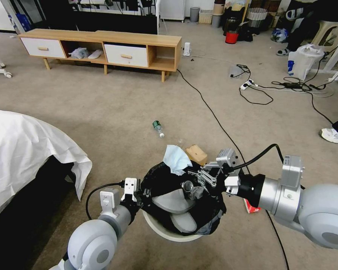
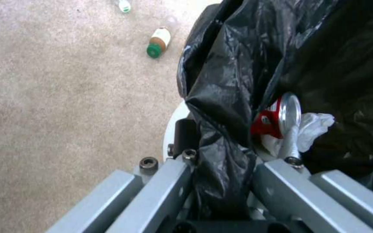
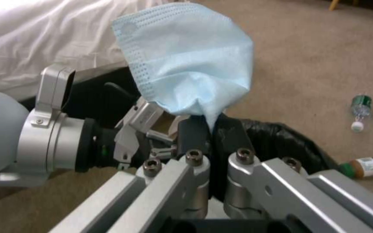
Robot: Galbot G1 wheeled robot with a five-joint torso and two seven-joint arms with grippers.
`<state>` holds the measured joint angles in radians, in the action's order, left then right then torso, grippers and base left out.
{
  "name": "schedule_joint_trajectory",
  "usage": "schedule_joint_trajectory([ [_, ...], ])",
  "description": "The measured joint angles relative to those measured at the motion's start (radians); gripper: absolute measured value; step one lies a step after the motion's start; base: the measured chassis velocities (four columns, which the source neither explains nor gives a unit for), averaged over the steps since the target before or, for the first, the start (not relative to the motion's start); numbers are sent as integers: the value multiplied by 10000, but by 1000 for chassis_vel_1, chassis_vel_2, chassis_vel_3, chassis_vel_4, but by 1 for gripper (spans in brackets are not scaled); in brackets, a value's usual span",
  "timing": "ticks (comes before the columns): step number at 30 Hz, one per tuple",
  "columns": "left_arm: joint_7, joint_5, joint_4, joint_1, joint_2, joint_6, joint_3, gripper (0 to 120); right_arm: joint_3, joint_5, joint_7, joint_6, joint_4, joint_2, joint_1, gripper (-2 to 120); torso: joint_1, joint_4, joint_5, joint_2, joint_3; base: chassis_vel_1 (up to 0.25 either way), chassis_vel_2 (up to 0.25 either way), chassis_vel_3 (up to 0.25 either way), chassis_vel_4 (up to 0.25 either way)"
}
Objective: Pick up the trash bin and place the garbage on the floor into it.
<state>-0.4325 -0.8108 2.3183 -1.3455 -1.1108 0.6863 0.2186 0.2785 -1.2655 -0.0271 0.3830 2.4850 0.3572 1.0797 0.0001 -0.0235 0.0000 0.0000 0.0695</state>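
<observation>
Pale blue crumpled face mask (image 3: 186, 64) is pinched tight in the right gripper (image 3: 208, 129), over the round white bin with a black bag (image 1: 184, 210). It could catch on the rim and fall. The left gripper (image 2: 221, 161) is clamped on the bin's left rim, holding it up.

We saw glossy crinkled black plastic bag (image 2: 238, 58) | matt short-pile carpet (image 1: 112, 112) | soft dimpled blue face mask (image 3: 186, 61) | shiny metal can (image 2: 281, 115).
</observation>
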Motion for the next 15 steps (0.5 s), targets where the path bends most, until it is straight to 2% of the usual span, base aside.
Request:
schedule_joint_trajectory([
  [15,23,40,-11,36,-89,-80,-4,0,-685,8,85,140,-251,337,33,0,0,0,0,0,0,0,0,0,0],
])
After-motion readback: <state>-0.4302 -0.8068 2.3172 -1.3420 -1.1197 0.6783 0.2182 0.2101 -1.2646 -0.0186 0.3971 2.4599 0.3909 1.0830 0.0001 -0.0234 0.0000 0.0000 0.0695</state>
